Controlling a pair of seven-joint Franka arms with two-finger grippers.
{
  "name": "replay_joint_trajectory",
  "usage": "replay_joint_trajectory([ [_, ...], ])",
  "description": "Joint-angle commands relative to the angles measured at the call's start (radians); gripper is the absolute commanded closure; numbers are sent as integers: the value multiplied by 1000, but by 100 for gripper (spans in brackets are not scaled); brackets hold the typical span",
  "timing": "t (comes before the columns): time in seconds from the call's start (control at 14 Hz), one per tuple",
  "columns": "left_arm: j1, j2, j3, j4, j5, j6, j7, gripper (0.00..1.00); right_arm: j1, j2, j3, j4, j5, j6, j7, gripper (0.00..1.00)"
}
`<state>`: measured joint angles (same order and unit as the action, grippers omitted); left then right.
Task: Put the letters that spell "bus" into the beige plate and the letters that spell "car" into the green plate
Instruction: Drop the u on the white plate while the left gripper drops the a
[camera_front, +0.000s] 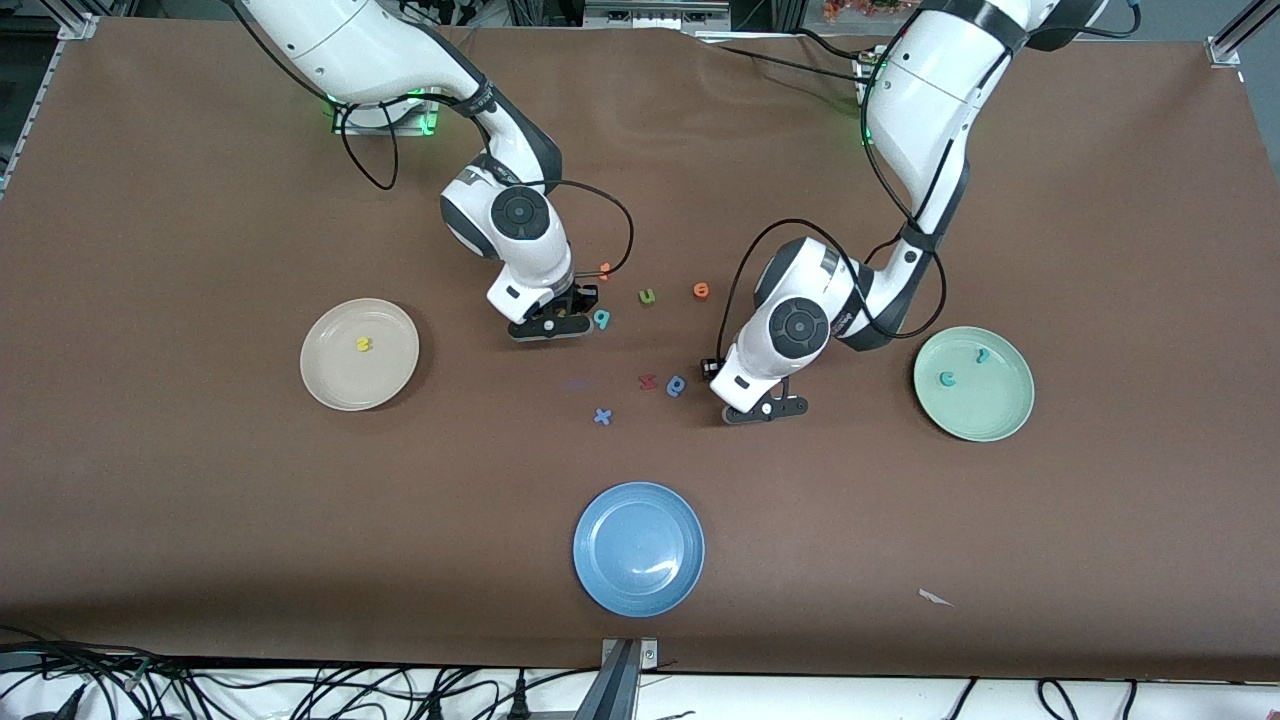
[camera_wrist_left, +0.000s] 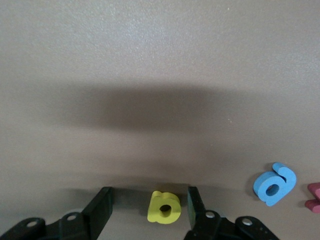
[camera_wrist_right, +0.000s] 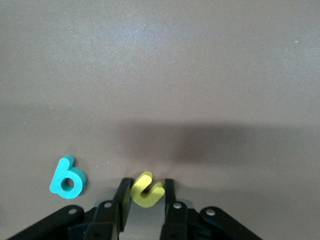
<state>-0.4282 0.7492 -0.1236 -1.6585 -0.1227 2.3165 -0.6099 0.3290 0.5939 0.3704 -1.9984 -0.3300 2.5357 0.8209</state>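
My right gripper (camera_wrist_right: 146, 184) is down at the table and shut on the yellow u (camera_wrist_right: 147, 190). The teal b (camera_wrist_right: 66, 179) lies beside it, also seen as the teal b (camera_front: 601, 318) in the front view next to the right gripper (camera_front: 552, 322). My left gripper (camera_wrist_left: 149, 197) stands open around the yellow a (camera_wrist_left: 164, 207), with a clear gap on one side. In the front view the left gripper (camera_front: 765, 408) is low over the table's middle. The beige plate (camera_front: 335, 375) holds the yellow s (camera_front: 364, 344). The green plate (camera_front: 985, 410) holds the teal c (camera_front: 946, 378) and teal r (camera_front: 983, 354).
A darker blue looped letter (camera_front: 676, 385) and a red letter (camera_front: 647, 380) lie next to the left gripper. A green u (camera_front: 648, 296), two orange letters (camera_front: 701, 290) and a blue x (camera_front: 602, 416) are scattered mid-table. A blue plate (camera_front: 600, 560) sits nearest the front camera.
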Motion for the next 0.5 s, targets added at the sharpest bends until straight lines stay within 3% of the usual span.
replay_joint_trajectory([
  [0.0, -20, 1, 10, -3, -11, 9, -17, 39, 2, -3, -7, 18, -27, -3, -2, 75],
  [0.29, -20, 2, 9, 0, -9, 9, -19, 56, -88, -124, -5, 4, -23, -168, -188, 75],
  [0.43, -26, 1, 10, 0, -9, 8, -19, 70, -180, -186, 18, -35, -21, -206, -323, 75],
])
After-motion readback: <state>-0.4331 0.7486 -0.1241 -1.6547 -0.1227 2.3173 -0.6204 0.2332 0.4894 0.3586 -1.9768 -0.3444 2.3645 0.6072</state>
